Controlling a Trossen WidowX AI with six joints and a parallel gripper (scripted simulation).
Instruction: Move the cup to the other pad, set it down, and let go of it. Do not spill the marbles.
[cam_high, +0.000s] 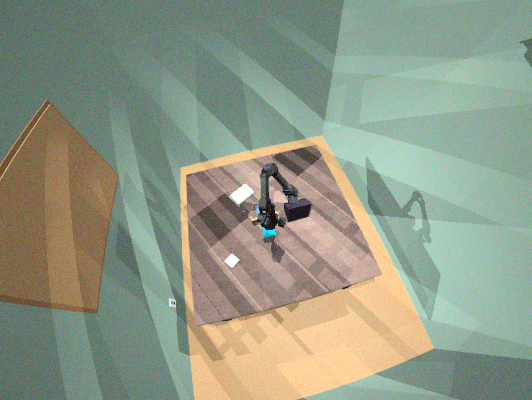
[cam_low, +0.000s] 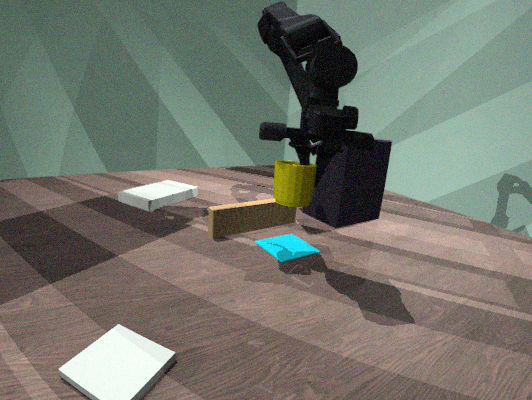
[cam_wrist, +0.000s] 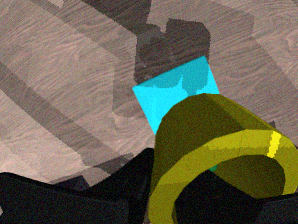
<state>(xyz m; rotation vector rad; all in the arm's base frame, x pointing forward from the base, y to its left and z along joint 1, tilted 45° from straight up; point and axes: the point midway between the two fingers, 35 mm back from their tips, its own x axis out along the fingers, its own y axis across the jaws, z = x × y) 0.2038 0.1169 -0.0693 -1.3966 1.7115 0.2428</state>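
From above, the arm (cam_high: 267, 192) reaches over the wooden table (cam_high: 320, 260), its gripper (cam_high: 268, 218) poised above the blue pad (cam_high: 269, 232); the cup is too small to make out here.

From the side, the yellow cup (cam_low: 294, 183) hangs upright in the air, pinched at its rim, above and just behind the blue pad and near the wooden block (cam_low: 250, 218). Two white slabs (cam_low: 157, 194) lie well apart from it.

From the wrist, the jaws are nearly closed on the cup's wall, with the pad directly beyond. A bit of a green marble is visible inside the cup.

Judgement: lifting and most of the carry are done; lowering, setting down and release remain.
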